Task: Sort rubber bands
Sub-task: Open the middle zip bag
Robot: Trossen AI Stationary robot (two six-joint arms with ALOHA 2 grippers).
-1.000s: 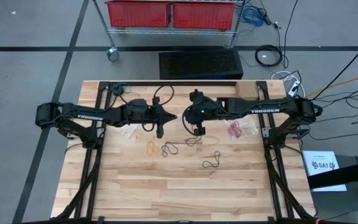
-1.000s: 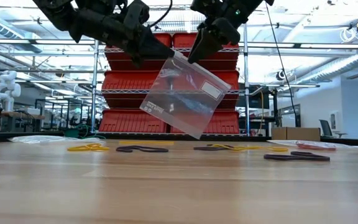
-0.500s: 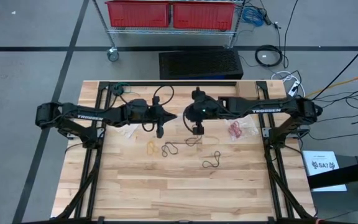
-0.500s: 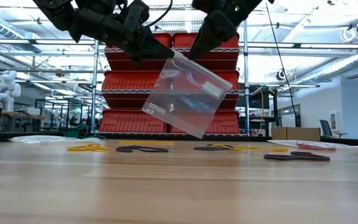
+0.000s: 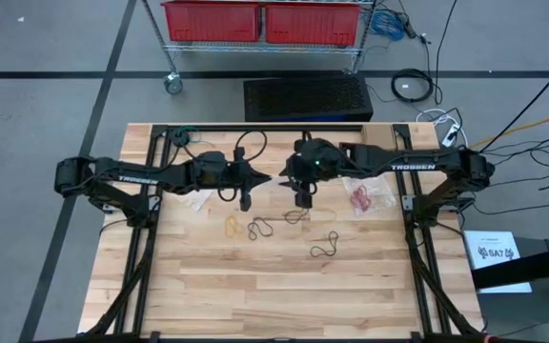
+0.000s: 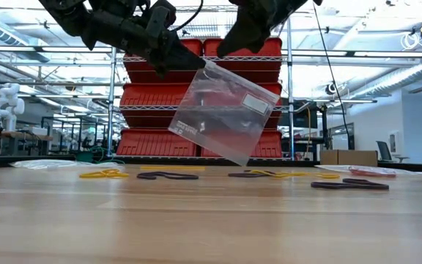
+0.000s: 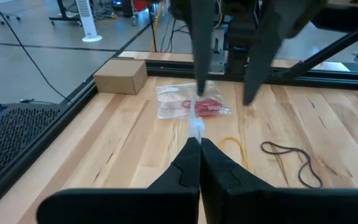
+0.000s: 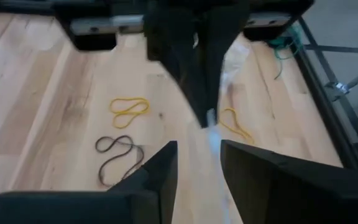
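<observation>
Midway, roughly: the left gripper (image 6: 185, 62), pinched shut, holds the clear bag (image 6: 222, 110) above the table (image 5: 255, 286); the right gripper (image 8: 197, 158) beside the bag gapes empty. Black and yellow rubber bands (image 5: 265, 229) lie loose below; red ones (image 5: 360, 198) look bagged.

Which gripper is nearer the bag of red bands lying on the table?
Right. The right gripper hangs nearer to the bag of red bands; the left gripper hangs farther away.

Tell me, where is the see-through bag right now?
In the low view the clear bag hangs in the air above the table's middle, pinched at its top corner by the left pincer, with the right pincer open beside it.
</observation>
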